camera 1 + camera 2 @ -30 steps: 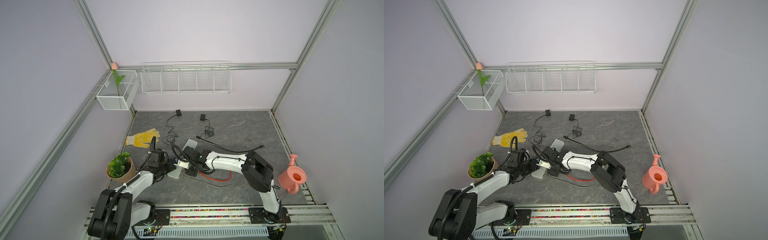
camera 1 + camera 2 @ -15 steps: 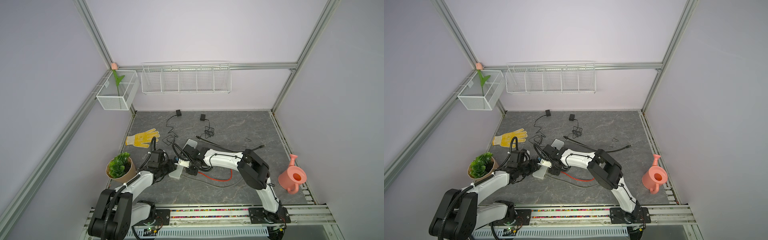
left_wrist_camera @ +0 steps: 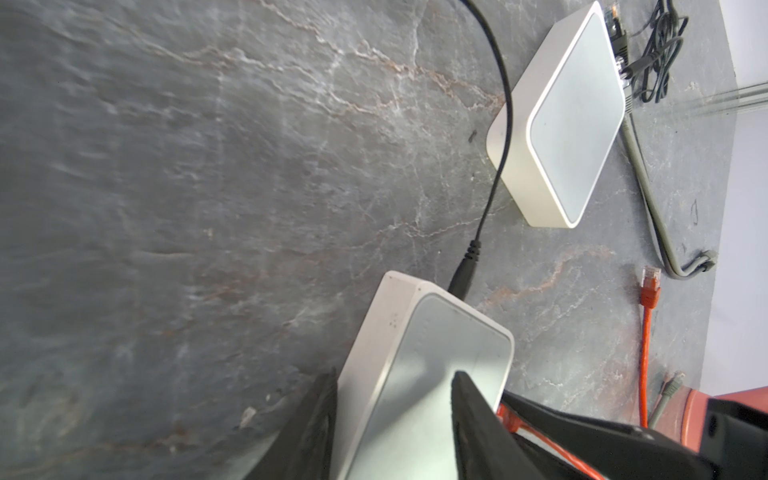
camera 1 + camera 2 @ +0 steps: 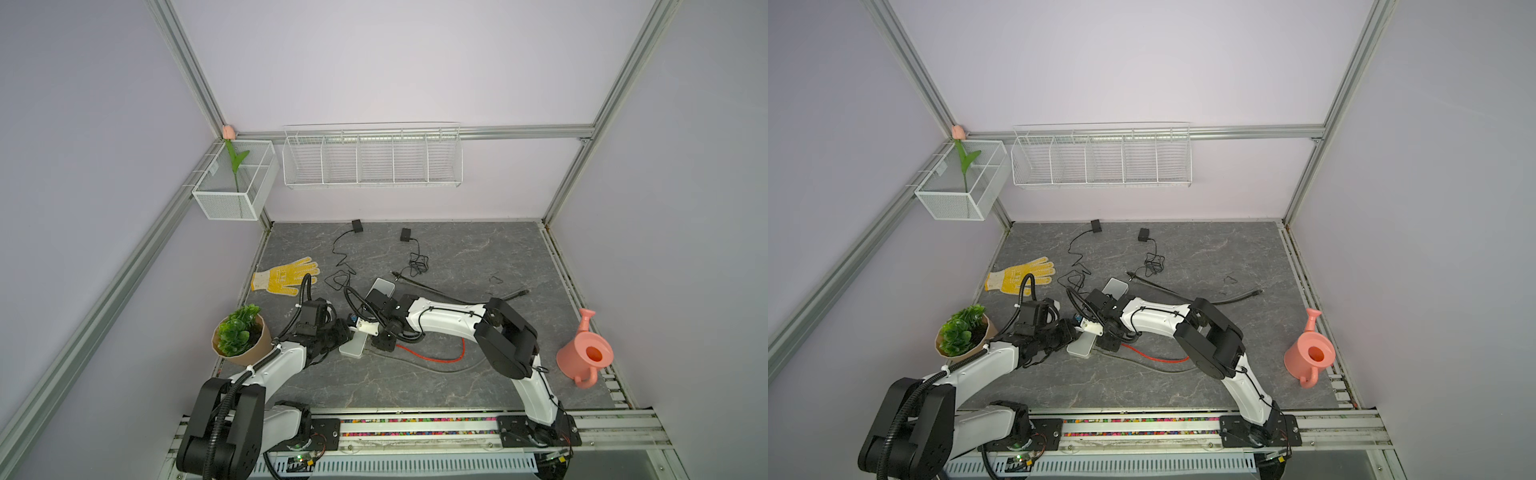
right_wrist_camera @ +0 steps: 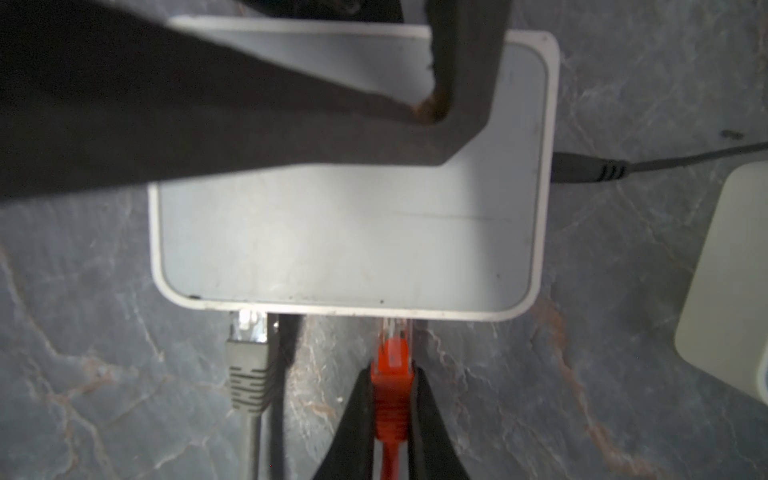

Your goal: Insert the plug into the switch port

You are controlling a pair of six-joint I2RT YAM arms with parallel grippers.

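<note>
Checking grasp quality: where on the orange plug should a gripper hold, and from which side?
Grip the orange plug on its moulded boot, behind the clear tip, pinching its two flanks. Come from the cable side, in line with the port edge of the switch, as the right gripper does, leaving the tip free to enter.

We are looking down on the grey worktop (image 4: 415, 386). The left end effector (image 4: 344, 332) is reaching the white switch (image 4: 352, 350) from the side facing the potted plant (image 4: 240, 337). The right end effector (image 4: 380, 343) is sitting just beside the switch on the opposite side. An orange cable (image 4: 440, 360) is curving away from it across the worktop. A second white box (image 4: 383, 286) is lying beyond both arms. A yellow glove (image 4: 286, 276) and a pink watering can (image 4: 584, 354) are resting well apart, near opposite edges.
</note>
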